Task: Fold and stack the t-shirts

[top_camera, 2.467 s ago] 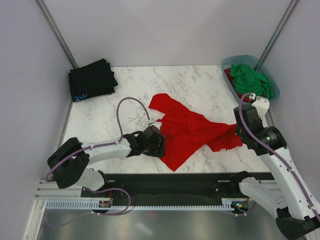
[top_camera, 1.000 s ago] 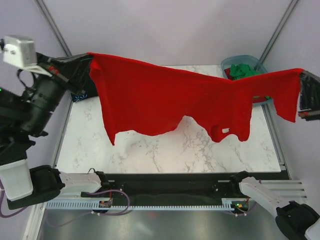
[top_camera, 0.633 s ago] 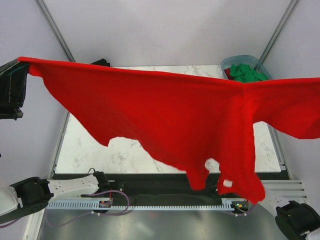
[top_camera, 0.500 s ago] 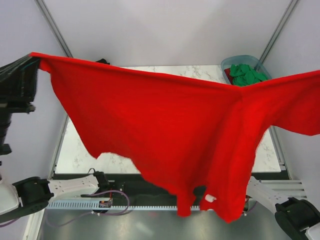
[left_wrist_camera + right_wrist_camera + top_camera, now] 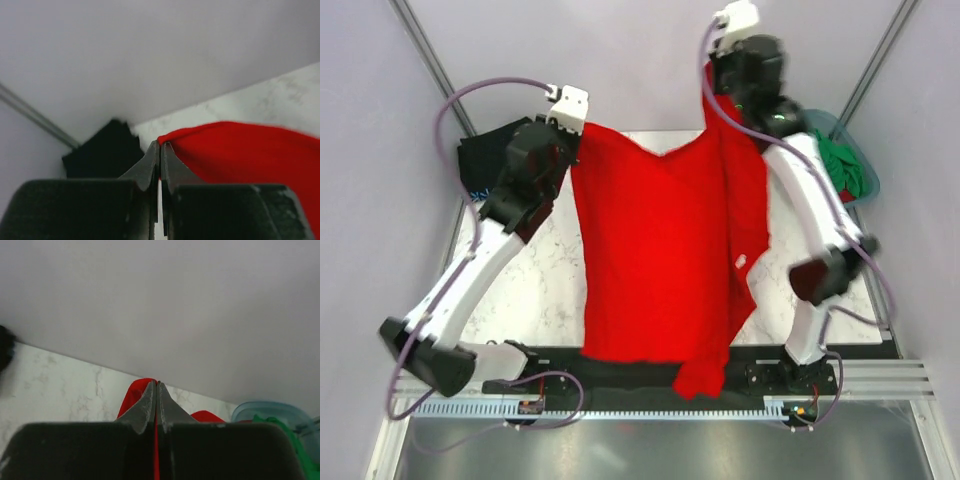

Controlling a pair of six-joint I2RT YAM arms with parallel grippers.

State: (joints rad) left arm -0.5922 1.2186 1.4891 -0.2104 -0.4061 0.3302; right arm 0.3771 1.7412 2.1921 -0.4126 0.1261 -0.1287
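Observation:
A bright red t-shirt [image 5: 660, 250] hangs stretched between my two grippers above the table's far half. Its lower hem reaches past the near edge. My left gripper [image 5: 573, 128] is shut on the shirt's top left corner, with red cloth [image 5: 240, 150] pinched at the tips [image 5: 160, 144]. My right gripper [image 5: 708, 98] is shut on the top right corner, where red cloth [image 5: 131, 396] shows between the fingers [image 5: 157, 384]. A folded black t-shirt [image 5: 480, 160] lies at the far left corner, partly behind my left arm. Green and red t-shirts [image 5: 845, 165] lie in the tub.
The blue-grey plastic tub [image 5: 868, 182] stands at the far right corner, its rim [image 5: 265, 410] also in the right wrist view. Bare marble table [image 5: 545, 270] shows left of the hanging shirt. Grey walls close off the back and sides.
Both arms swung from wide apart near the camera to the table's far side, closer together. The red shirt went from spread across the view to hanging lengthwise over the table.

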